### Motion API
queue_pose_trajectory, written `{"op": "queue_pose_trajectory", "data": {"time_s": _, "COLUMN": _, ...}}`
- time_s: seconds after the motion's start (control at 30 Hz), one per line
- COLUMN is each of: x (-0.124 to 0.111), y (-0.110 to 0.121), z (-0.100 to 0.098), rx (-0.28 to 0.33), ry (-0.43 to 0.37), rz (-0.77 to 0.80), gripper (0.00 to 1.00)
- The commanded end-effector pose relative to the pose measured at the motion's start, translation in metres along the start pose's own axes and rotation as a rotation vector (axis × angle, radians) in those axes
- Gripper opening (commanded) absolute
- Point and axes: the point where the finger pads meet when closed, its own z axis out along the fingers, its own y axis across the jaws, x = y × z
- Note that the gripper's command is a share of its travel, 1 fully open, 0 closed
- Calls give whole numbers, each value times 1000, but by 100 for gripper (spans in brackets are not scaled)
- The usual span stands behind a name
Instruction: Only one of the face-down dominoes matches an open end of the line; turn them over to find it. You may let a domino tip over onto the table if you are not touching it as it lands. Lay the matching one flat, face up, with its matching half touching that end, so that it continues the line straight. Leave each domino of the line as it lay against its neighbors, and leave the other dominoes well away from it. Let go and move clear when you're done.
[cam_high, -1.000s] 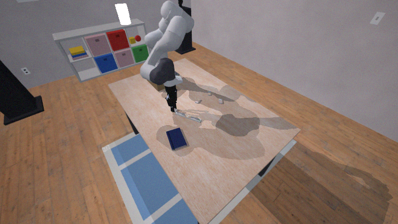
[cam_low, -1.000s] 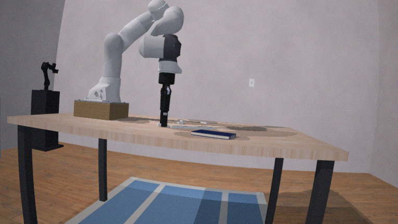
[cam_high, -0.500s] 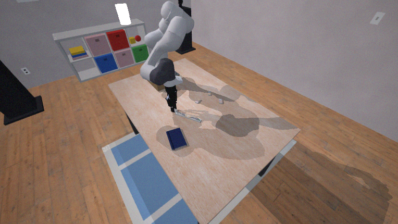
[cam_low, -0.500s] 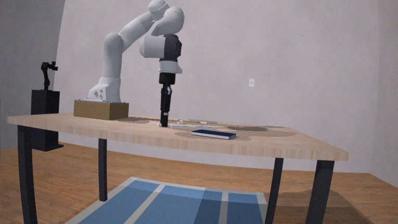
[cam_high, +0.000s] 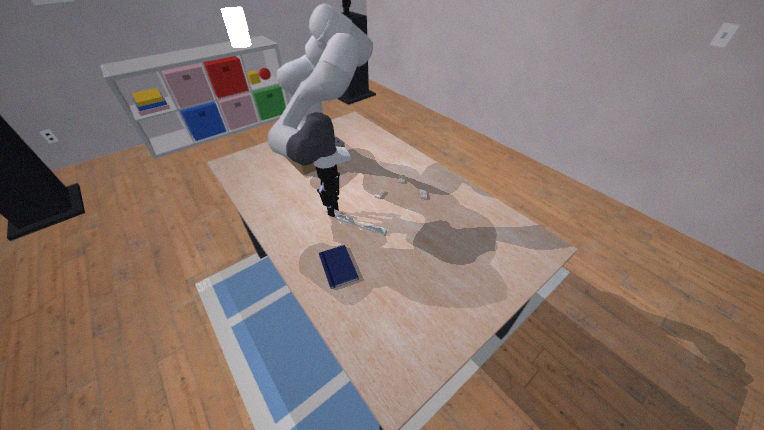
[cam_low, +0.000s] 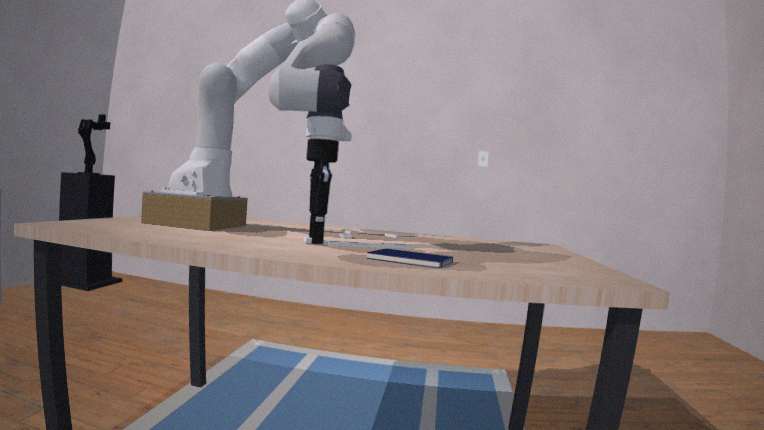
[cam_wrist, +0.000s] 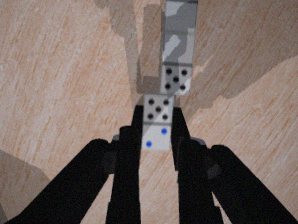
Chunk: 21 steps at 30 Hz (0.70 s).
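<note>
Black fingers clamp a face-up domino (cam_wrist: 157, 125), hiding its edges; mid-line pips lie shadowed.

A face-up domino (cam_wrist: 157, 125), five black pips and two blue, is laid flat against the line's (cam_wrist: 178, 36) five-pip end.

One table (cam_high: 438, 341) holds one dark blue book (cam_high: 338, 266). One line of dominoes (cam_high: 368, 224) lies flat on it; how many dominoes it has cannot be told. Three loose dominoes (cam_high: 402, 180) lie apart on the far side.
</note>
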Motion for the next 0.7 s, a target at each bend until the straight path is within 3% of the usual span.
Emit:
{"op": "queue_pose_trajectory", "data": {"time_s": 0.0, "x": -1, "y": 3, "z": 2, "rx": -2, "ry": -2, "rz": 11, "gripper": 22}}
{"op": "queue_pose_trajectory", "data": {"time_s": 0.67, "x": 1, "y": 11, "z": 2, "rx": -2, "ry": -2, "rz": 11, "gripper": 22}}
